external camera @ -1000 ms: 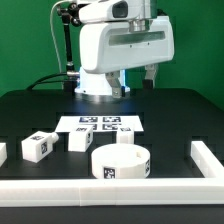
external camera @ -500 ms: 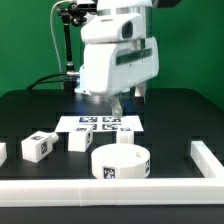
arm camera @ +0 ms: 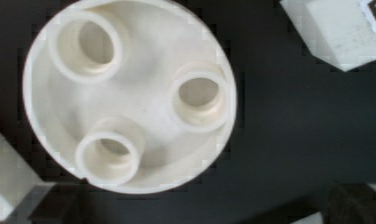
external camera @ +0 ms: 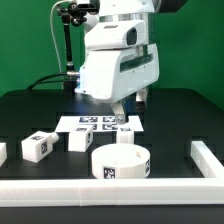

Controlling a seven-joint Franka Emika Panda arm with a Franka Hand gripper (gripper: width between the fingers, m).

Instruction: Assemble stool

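Hanging above the black table [external camera: 170, 120], the gripper [external camera: 132, 104] appears in the exterior view with its two fingers [external camera: 120, 108] spread wide and nothing between them: the jaws are released. The fingertips stand near the seat, clear of every part.

The stool is unassembled. Its seat [external camera: 120, 162], a low white ring with a tag on its wall, rests on the table in front of the marker board, near the front rail [external camera: 110, 190]. One leg [external camera: 78, 140] lies toward the exterior view's left of the seat, close to the marker board's corner. A second leg [external camera: 37, 146] lies further to that side, apart from the first. A third tagged block [external camera: 125, 129] shows just behind the seat. A side rail [external camera: 206, 156] borders the exterior view's right.

In the wrist view, the seat [arm camera: 132, 95] is seen from above, filling most of the picture, and three round sockets [arm camera: 201, 97] open in its face. A white block [arm camera: 345, 35] lies beside the seat's rim, not touching it. The fingers show at the bottom left and bottom right of this view.
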